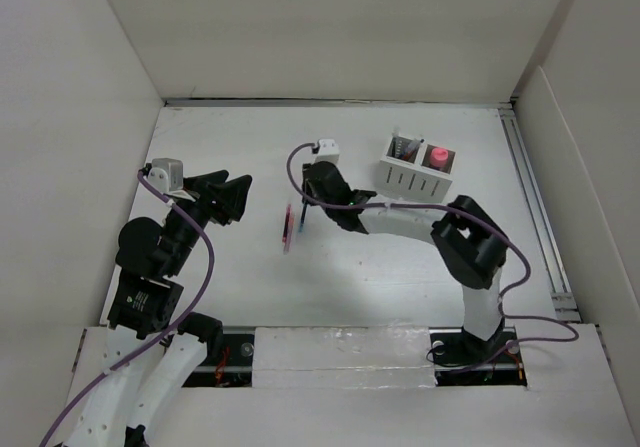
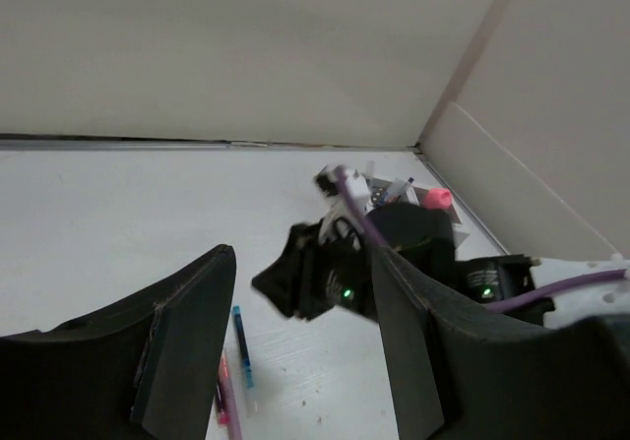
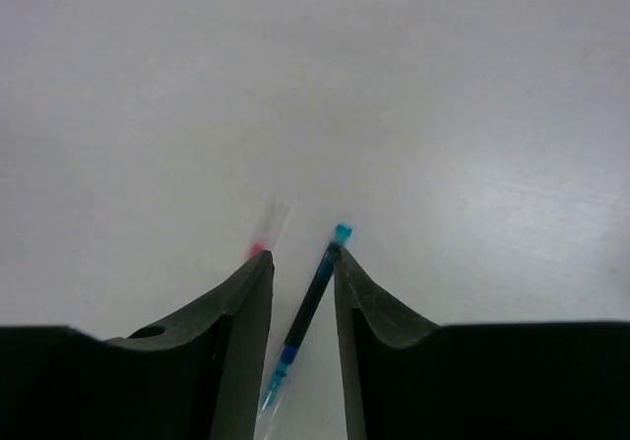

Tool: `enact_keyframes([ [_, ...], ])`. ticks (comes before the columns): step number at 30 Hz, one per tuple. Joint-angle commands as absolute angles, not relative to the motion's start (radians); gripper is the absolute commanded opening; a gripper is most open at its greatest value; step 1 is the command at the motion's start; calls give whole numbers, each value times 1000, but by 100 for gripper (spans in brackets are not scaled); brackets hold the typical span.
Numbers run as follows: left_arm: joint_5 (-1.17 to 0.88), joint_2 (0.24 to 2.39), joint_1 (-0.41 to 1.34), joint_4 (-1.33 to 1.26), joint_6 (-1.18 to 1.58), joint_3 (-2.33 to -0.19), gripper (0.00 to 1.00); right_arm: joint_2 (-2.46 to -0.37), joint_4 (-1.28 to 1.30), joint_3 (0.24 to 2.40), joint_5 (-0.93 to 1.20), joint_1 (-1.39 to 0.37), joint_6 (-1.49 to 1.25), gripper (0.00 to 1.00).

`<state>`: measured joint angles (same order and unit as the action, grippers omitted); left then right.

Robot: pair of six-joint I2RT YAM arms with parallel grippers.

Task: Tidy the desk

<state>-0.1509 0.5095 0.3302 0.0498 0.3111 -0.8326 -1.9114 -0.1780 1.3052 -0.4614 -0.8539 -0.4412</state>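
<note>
Picking up the blue pen (image 3: 305, 312) was the step in hand: my right gripper (image 3: 300, 258) was still moving, narrowly open, above the desk (image 1: 400, 267), not yet clamped. Left gripper (image 1: 232, 195) hung wide, empty. Next, I judged: lower, close, lift, carry to organizer (image 1: 415, 172).

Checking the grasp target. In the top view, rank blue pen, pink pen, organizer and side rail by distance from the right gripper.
1. Blue pen: nearest the fingers of the right gripper.
2. Pink pen: just left of the blue one.
3. Organizer: back and to the right.
4. Rail: far right edge.
</note>
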Motion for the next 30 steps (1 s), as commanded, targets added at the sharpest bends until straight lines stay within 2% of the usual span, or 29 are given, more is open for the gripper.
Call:
enact_keyframes([
  [1, -164, 512, 333, 12, 302, -842, 53, -1972, -23, 1410, -410, -874, -477, 39],
  [4, -167, 497, 333, 8, 302, -839, 53, -2026, 55, 1472, -422, -874, -503, 46],
  [7, -163, 499, 333, 11, 304, -839, 53, -2091, 143, 1540, -428, -874, -525, 46],
  [11, -172, 489, 333, 6, 304, -838, 53, -2135, 167, 1559, -439, -874, -549, 43],
  [17, -170, 483, 333, 6, 304, -836, 53, -2192, 221, 1615, -446, -874, -557, 32],
  [24, -167, 488, 333, 8, 302, -838, 53, -2226, 255, 1646, -440, -874, -554, 32],
  [29, -170, 488, 333, 6, 302, -838, 53, -2181, 236, 1565, -428, -854, -551, 9],
  [30, -167, 488, 333, 6, 302, -838, 53, -2175, 235, 1554, -422, -845, -551, 0],
])
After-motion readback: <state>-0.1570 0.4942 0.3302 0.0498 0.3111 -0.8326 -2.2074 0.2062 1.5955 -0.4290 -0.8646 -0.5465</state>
